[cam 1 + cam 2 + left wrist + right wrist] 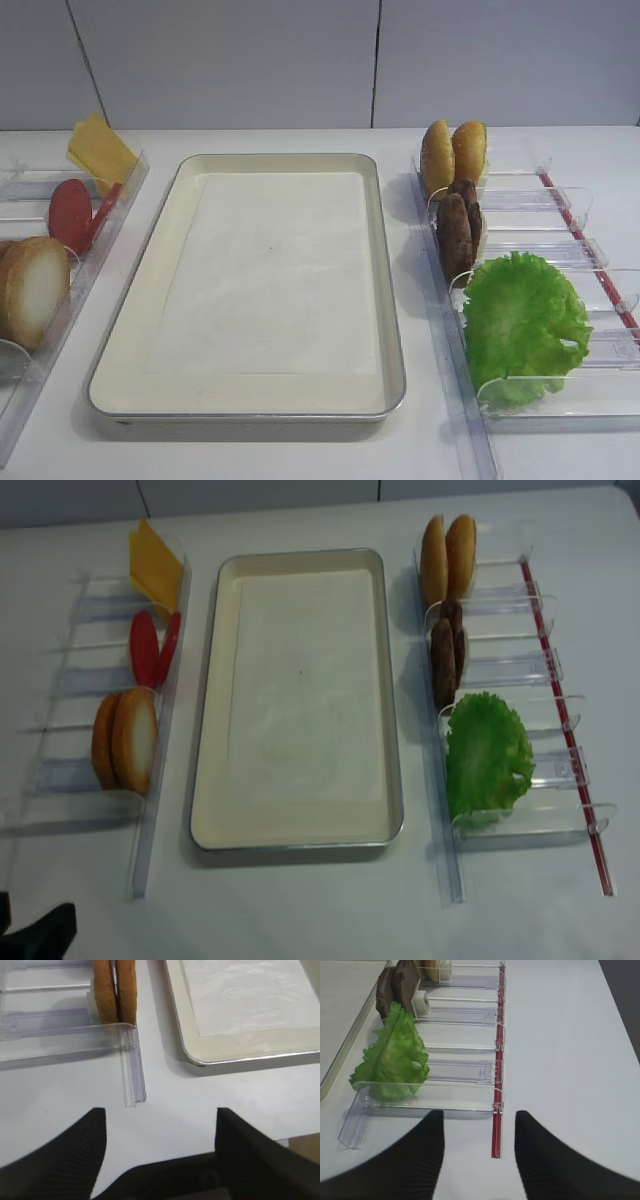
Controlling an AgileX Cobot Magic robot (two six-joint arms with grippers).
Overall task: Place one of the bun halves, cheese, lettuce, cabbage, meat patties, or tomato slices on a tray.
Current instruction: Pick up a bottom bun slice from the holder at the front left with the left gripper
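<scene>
**Ingredients counted in two racks beside a bare lined tray**

One large rectangular metal-rimmed cream tray point(130, 330) is seen at the middle of the white table point(300, 460); only its white paper liner point(270, 270) lies in it.

Two long clear plastic racks are counted. In the left rack point(80, 680), from far to near, are stood on edge: thin yellow square cheese slices point(155, 565), their number not to be told; two flat round red tomato slices point(152, 648); and two round bun halves with golden-brown rims point(124, 740), one pale cream cut face being shown. In the right rack point(530, 670), from far to near, are held two glossy golden-orange domed buns point(447, 558), two dark brown rough meat patties point(446, 660) and one big ruffled bright green lettuce leaf point(486, 755).

The left gripper point(161, 1125) is seen above bare table just near of the left rack's end, its black fingers spread wide with nothing between them. The right gripper point(479, 1135) is seen near of the right rack's end, its fingers parted and empty.
</scene>
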